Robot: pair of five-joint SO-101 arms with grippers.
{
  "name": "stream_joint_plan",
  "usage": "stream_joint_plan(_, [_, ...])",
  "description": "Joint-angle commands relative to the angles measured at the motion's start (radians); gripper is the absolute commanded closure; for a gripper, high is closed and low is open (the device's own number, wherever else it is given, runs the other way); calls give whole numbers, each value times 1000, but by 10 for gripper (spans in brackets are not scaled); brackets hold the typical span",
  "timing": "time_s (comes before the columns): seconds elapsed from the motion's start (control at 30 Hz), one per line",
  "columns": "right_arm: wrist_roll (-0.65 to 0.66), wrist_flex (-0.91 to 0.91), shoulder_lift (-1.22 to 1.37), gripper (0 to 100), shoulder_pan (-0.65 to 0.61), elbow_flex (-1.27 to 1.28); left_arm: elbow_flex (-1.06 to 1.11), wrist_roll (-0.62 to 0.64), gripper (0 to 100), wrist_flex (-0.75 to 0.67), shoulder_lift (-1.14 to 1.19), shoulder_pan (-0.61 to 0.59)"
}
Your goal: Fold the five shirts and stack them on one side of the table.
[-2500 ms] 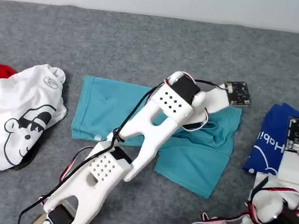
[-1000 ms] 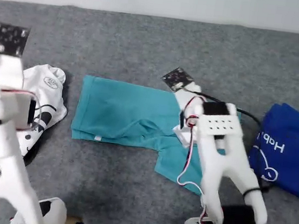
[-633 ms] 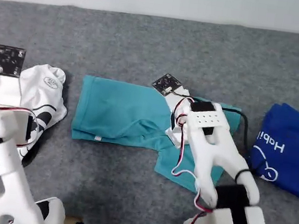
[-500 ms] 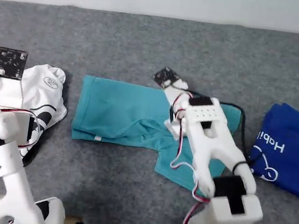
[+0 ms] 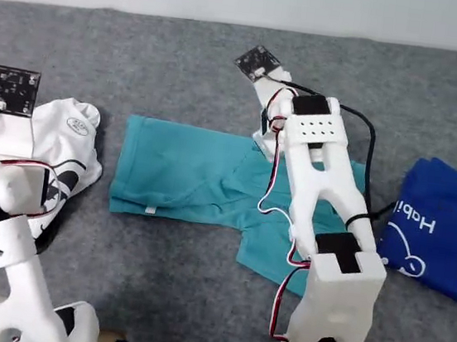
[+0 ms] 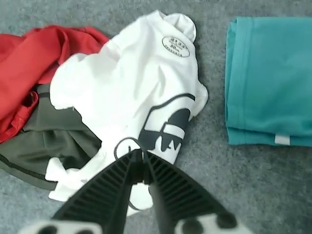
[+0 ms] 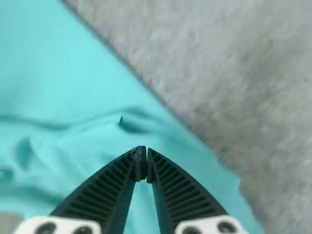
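The teal shirt [image 5: 182,174] lies half folded mid-table [image 5: 143,52], with the right gripper [image 7: 141,163] over its far edge, fingers pressed together. The blue shirt [image 5: 438,230] sits to the right. The left gripper [image 6: 142,168] (fingers likewise together) hangs over the white shirt [image 6: 131,83], beside the red [image 6: 29,63] and dark [image 6: 44,141] shirts.

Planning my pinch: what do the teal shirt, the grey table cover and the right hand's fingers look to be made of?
The teal shirt looks like soft, matte knit cloth, probably cotton jersey; it creases and drapes. The grey table cover looks like felt or short-pile carpet, judging by its fuzzy, speckled surface. The right hand has fingers of hard black plastic, possibly printed, with ribbed inner faces.
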Motion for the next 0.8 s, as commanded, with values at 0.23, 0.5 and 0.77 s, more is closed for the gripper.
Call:
stream_joint_plan(0.23, [-6, 449, -13, 914, 18, -61, 2, -8, 994, -31, -12, 3])
stream_joint_plan(0.5, [-6, 492, -12, 852, 110, -61, 7, -8, 994, -28, -12, 3])
stream_joint_plan(0.77, [0, 455, -13, 852, 139, -87, 68, -5, 994, -31, -20, 5])
